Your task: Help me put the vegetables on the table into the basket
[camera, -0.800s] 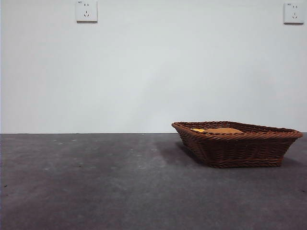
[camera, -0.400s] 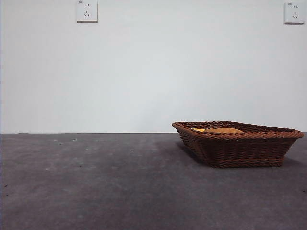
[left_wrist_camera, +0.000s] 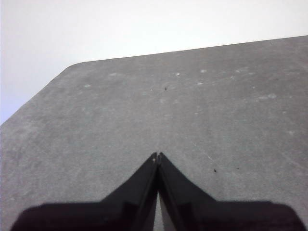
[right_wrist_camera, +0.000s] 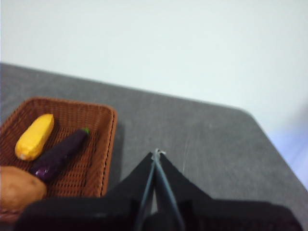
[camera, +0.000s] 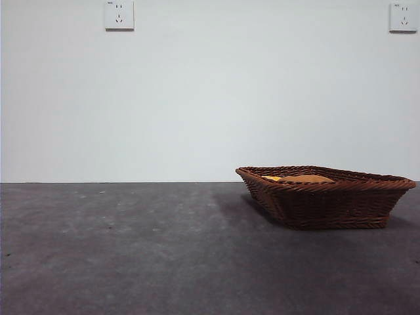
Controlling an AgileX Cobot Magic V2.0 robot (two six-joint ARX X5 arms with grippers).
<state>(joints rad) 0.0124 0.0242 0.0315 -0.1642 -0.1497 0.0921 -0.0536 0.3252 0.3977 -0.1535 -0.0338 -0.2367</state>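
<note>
The dark brown wicker basket [camera: 328, 197] stands on the right of the dark grey table [camera: 131, 249]; the right wrist view shows the basket [right_wrist_camera: 101, 149] from above. Inside it lie the yellow corn cob [right_wrist_camera: 34, 136], the dark purple eggplant [right_wrist_camera: 58, 155] and the tan-orange potato [right_wrist_camera: 19, 187]. From the front only the potato's top [camera: 305, 178] and a sliver of corn [camera: 271, 178] rise above the rim. My right gripper [right_wrist_camera: 156, 154] is shut and empty, beside the basket and apart from it. My left gripper [left_wrist_camera: 157, 156] is shut and empty over bare table.
A rounded table corner [left_wrist_camera: 72, 67] and the table's far edge show in the left wrist view. Another table corner [right_wrist_camera: 248, 113] lies beyond the right gripper. Two wall sockets [camera: 119, 14] sit high on the white wall.
</note>
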